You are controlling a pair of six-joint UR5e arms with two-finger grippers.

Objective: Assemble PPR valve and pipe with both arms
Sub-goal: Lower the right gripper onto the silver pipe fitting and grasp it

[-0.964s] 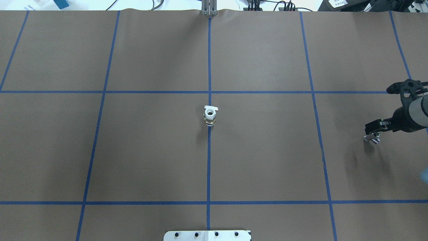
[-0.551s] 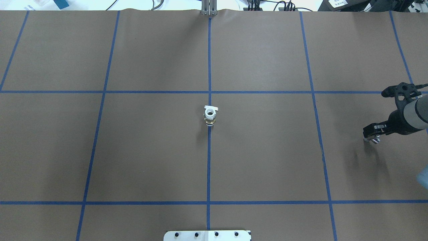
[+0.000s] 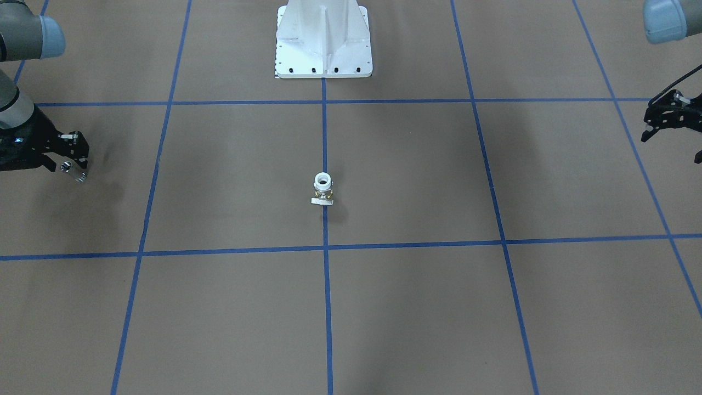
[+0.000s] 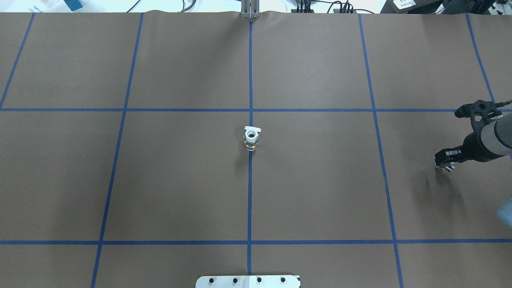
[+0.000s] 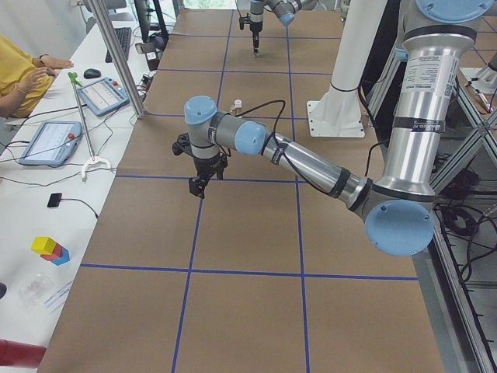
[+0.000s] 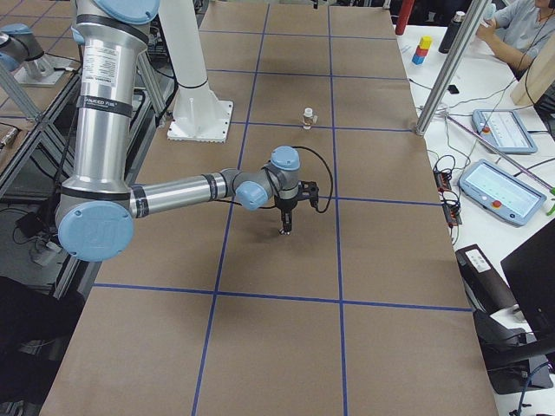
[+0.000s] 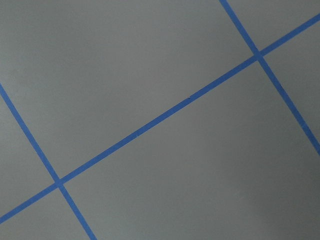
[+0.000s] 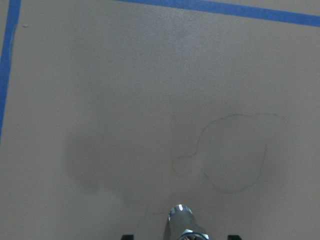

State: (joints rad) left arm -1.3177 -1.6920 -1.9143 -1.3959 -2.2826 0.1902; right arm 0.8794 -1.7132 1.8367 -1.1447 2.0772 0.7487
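pedestal [image 4: 248,281] sits at the near edge, mid-table. left gripper [image 3: 672,146] hangs out on the robot's left, well apart from both parts. its fingers look spread with nothing between them, and its wrist cam shows only table [image 7: 150,65]. right gripper [image 4: 445,161] is out at the robot's right side, still closing around the pipe [image 4: 445,167]. the pipe is still on the table, between the fingertips. right wrist cam shows the chrome end between the fingertips. valve [image 4: 251,138] is farthest out, dead centre, upright on the middle tape line [image 4: 249,192], white socket up, tab pointing away from the robot. valve and pipe are well apart.

read: pipe is not yet picked, valve is untouched, so the step in hand is gripping the pipe. left should come in low from its own side and clamp the valve on the metal middle, not the white socket, and clear of the tab so the body can't spin. leave the socket mouth open. right should carry the pipe over slowly, line its axis up with the bore before any push, then press straight down. if the grip on the pipe ends up short, side load could tilt or drop it. can't tell which pipe end mates.
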